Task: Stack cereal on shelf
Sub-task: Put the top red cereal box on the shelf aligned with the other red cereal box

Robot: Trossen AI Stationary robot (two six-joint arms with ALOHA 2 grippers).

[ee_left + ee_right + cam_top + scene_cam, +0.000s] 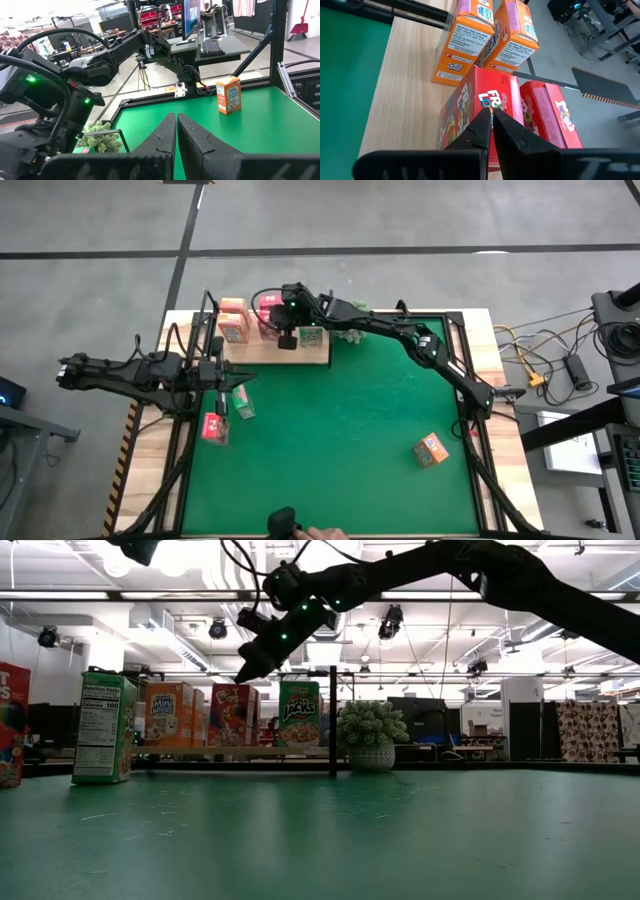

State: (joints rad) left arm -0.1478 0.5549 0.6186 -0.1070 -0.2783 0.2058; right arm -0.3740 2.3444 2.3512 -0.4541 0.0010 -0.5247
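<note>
The light wood shelf [262, 352] lies at the mat's far left. On it stand two orange boxes [234, 320], two pink-red boxes [470, 107] and a green box [312, 337]. My right gripper [490, 114] is shut, pointing down over the nearer pink-red box's top. In the low view, my right gripper [243, 676] is just above the row of boxes. My left gripper [238, 380] is shut and empty, near the mat's left edge. A green box [243, 408] and a pink-red box [214, 427] stand on the mat near it. An orange box [431, 450] stands at the near right. My right gripper's shut fingertips [482, 120] stand at the top face of the pink-red box [492, 100], coming from above. I cannot tell whether they touch it. The box stands upright on the shelf.
A bushy plant [350, 335] in a white pot stands just right of the shelf. A thin black upright [333, 720] rises at the shelf's end. The green mat [350, 430] is open in the middle. A person's hand [322, 533] shows at the table's near edge.
</note>
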